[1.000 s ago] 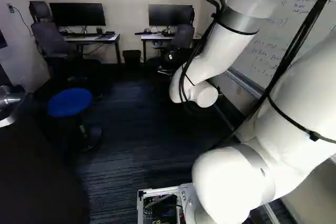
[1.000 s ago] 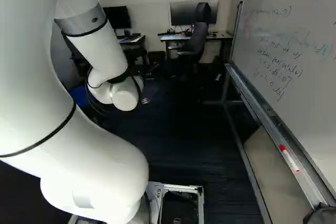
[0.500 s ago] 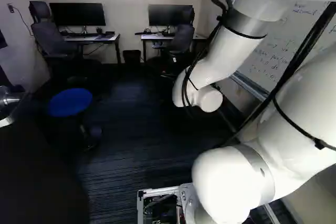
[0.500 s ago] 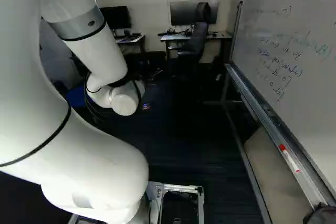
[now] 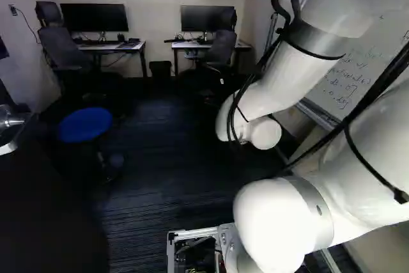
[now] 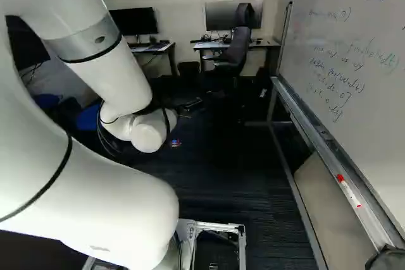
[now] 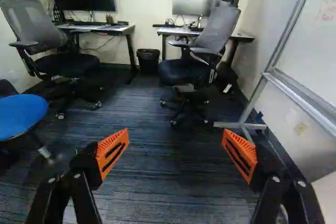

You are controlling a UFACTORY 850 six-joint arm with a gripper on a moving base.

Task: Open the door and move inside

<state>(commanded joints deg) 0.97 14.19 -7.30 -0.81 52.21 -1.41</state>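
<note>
With the room stretching out ahead, the door itself looks done with, and the job now, by the look of it, is the move inside. And there it is, at nine to ten o'clock from the base: a big dark panel (image 5: 51,215) at the left edge of the left base view, most likely the opened door, with a shiny silver metal handle (image 5: 11,121) beside it.

The black fingers with slotted orange pads (image 7: 113,139) stand wide apart, nothing pinched between them, dark striped carpet (image 7: 168,182) beyond. That handle is well apart from them, around nine to ten o'clock, judging by the base view; the wrist view doesn't show it at all.

So what's called for? A steady roll toward twelve, arm tucked in, no more reaching for the handle! Watch the sides, though: the round blue stool (image 7: 20,114) sits at ten o'clock, the grey mesh chair with a headrest (image 7: 215,32) near half past twelve, and the silver-framed whiteboard (image 6: 354,61) runs along at two, where a swinging elbow could clip it.
</note>
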